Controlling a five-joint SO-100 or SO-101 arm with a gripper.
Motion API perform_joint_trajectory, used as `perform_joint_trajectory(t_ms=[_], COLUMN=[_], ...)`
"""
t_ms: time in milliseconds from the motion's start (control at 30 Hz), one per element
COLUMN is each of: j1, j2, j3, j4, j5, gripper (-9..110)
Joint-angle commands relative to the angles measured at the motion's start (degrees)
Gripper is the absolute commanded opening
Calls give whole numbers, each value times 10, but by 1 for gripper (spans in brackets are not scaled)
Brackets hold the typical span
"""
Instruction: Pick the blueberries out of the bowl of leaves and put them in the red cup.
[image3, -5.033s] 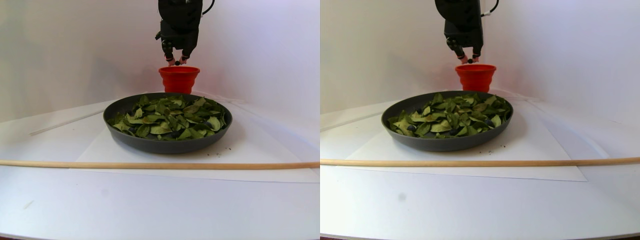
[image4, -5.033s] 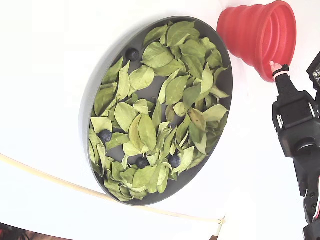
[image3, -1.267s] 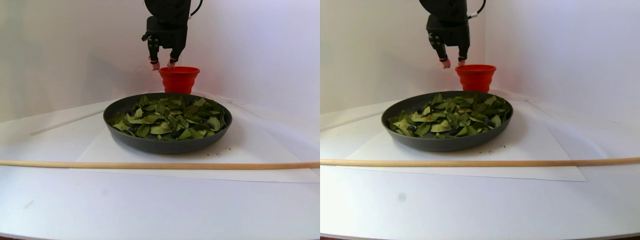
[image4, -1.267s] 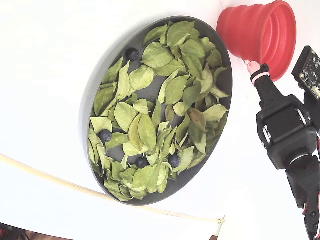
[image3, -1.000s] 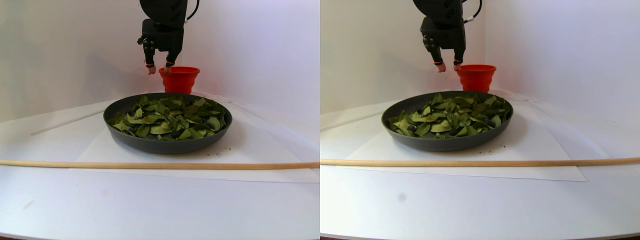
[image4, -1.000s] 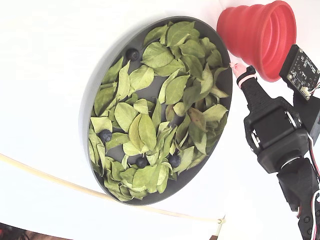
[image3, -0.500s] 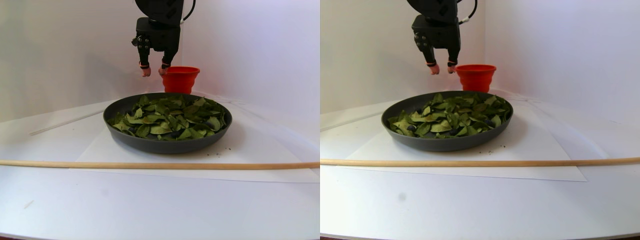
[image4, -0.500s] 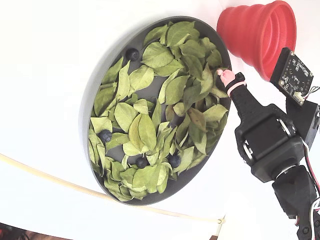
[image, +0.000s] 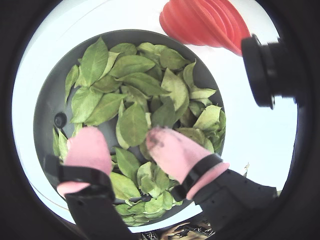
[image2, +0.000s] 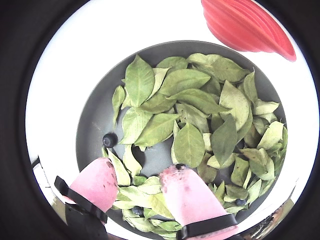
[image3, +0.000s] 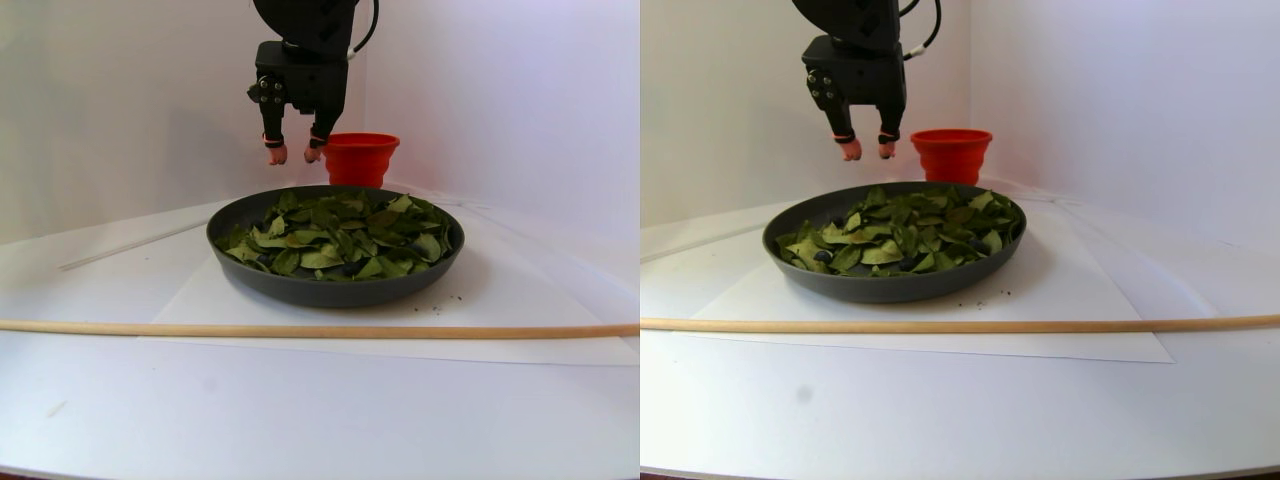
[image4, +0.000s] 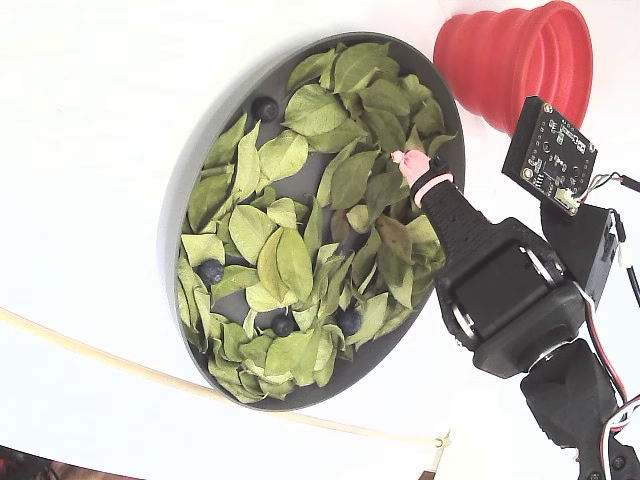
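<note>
The dark grey bowl (image4: 175, 215) is full of green leaves (image4: 295, 260). Blueberries show among them: one by the rim (image4: 265, 108), one at the left (image4: 211, 271), and two near the lower edge (image4: 284, 324). In both wrist views a berry (image: 60, 120) (image2: 109, 140) lies on bare bowl floor. My gripper (image3: 294, 155) hangs open above the bowl's cup-side part. Nothing is between its pink fingertips (image: 170, 147) (image2: 100, 182). The red cup (image4: 510, 65) (image3: 358, 158) stands just beyond the bowl.
A thin wooden stick (image3: 300, 330) lies across the table in front of the bowl. A white paper sheet (image3: 500, 300) sits under the bowl. White walls close the scene behind. A small circuit board (image4: 550, 150) rides on the arm near the cup.
The gripper has swung from above the red cup to over the bowl's leaves and dropped a little. Its fingertips, close together five seconds ago, now stand apart.
</note>
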Motion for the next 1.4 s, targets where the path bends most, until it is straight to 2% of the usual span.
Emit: perform_joint_trajectory(t_ms=[0, 533, 1367], j1=[-8, -34, -59], j2=[63, 41, -53], j3=[-4, 21, 23], j4=[2, -1, -74], j5=[-4, -2, 5], gripper=[16, 16, 16])
